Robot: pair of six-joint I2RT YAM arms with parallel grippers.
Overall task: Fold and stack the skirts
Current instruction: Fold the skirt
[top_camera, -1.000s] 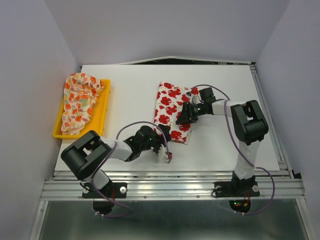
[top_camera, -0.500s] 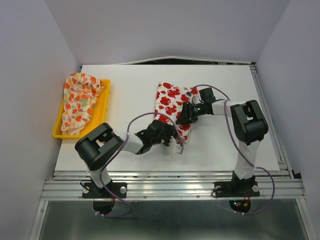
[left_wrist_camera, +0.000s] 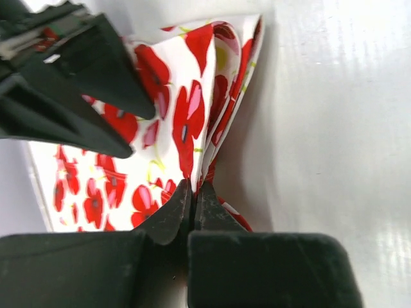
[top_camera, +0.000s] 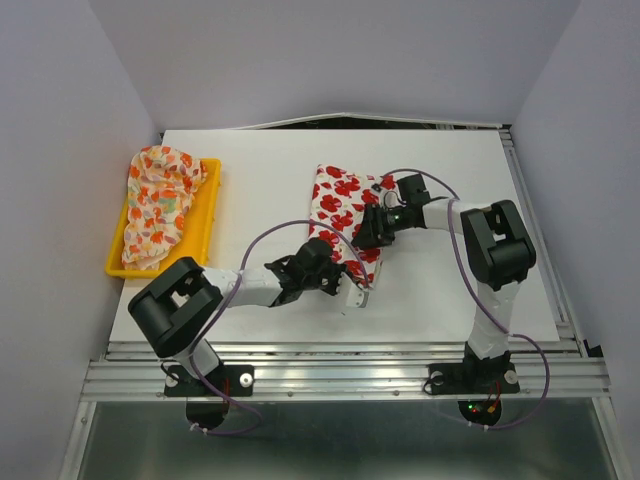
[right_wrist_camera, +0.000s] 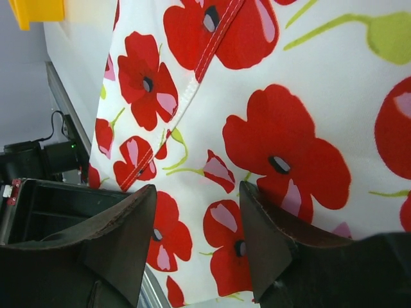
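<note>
As the left tool [left_wrist_camera: 191, 192] pinches the white skirt's [top_camera: 338, 205] near edge, the right tool [right_wrist_camera: 198, 192] hangs over it.
Its jaws stand wide apart.

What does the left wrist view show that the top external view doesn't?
Only the left wrist view: the left claw shut on the folded edge of the red-flowered skirt, with its layers visible. Only the top external view: the cream skirt in the yellow tray, and the right claw over the red-flowered skirt. Both: that skirt lying on the white table.
</note>
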